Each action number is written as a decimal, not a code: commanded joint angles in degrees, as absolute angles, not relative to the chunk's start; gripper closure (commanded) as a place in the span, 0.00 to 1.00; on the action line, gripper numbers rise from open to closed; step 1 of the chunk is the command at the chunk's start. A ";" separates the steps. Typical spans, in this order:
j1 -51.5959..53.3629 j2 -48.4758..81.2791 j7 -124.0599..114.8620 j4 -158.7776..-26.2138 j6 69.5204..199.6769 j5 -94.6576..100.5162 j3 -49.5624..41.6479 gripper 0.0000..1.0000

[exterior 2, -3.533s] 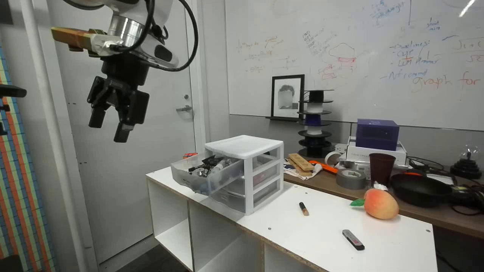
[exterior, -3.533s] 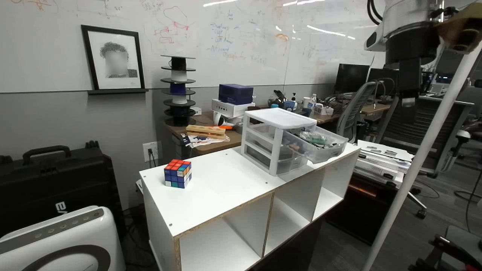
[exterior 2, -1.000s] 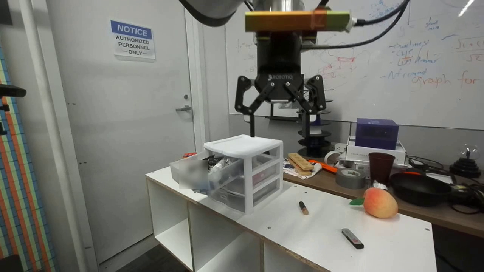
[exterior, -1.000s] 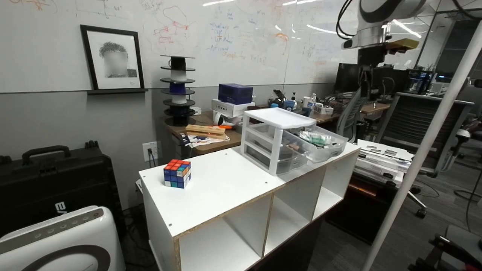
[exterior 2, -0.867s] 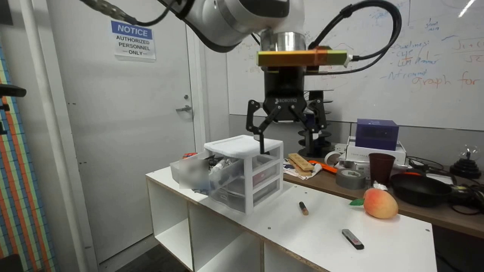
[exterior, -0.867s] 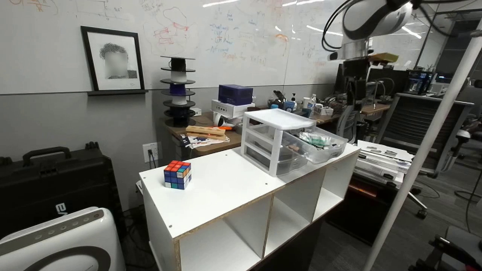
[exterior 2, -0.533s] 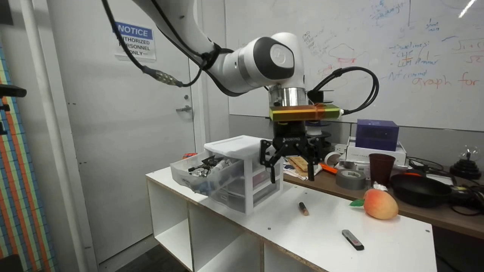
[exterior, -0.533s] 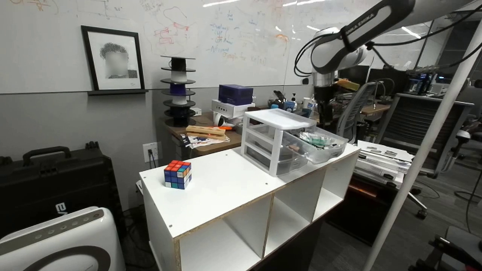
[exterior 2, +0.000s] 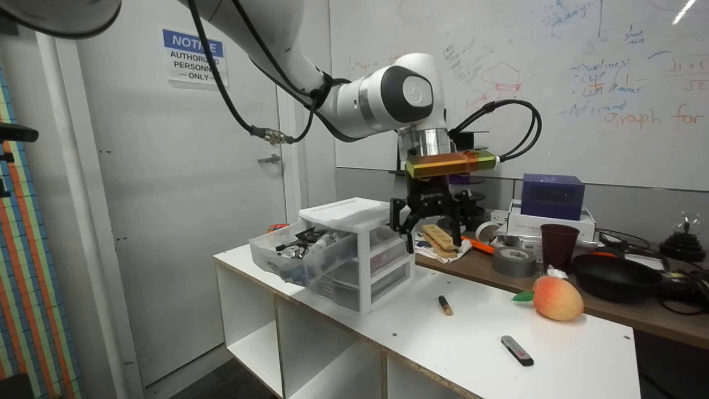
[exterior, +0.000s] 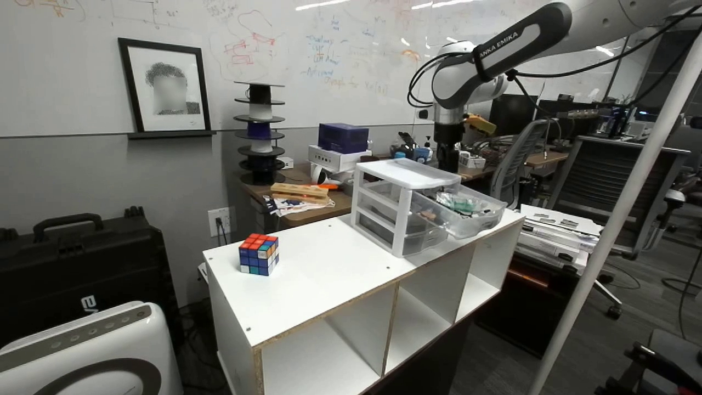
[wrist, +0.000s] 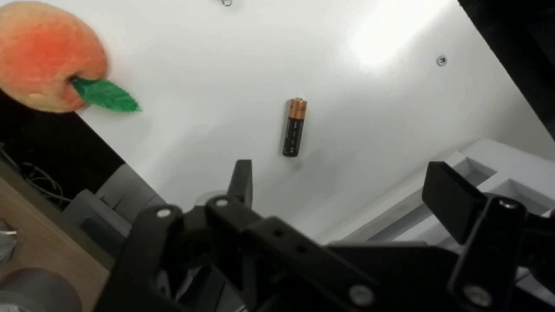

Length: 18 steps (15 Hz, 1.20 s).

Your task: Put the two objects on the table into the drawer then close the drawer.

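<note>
My gripper is open and empty, above the white table and beside the drawer unit. A small black-and-copper battery lies on the table below it. In the wrist view the battery lies ahead of the open fingertips, apart from them. A grey-and-black stick lies farther right on the table. The top clear drawer is pulled out and holds loose items; it also shows in an exterior view, where the unit hides the battery and stick.
A peach with a green leaf sits at the table's back edge, also in the wrist view. A Rubik's cube stands at the table's other end. A cluttered desk with a pan and tape runs behind. The unit's frame is close to one finger.
The arm swung in from beside the open drawer and came down past the unit to above the battery. In the last half second the gripper shifted slightly farther back. The objects and drawer stayed put.
</note>
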State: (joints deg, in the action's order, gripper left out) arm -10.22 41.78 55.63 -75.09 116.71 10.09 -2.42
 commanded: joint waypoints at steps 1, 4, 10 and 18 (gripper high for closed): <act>-12.85 43.00 59.38 -72.08 116.64 6.93 0.11 0.00; -14.79 42.94 61.27 -73.54 117.67 4.43 0.68 0.00; -18.39 45.78 64.26 -73.93 121.30 -0.22 1.31 0.00; -19.11 51.05 67.96 -71.52 126.03 -3.45 4.11 0.00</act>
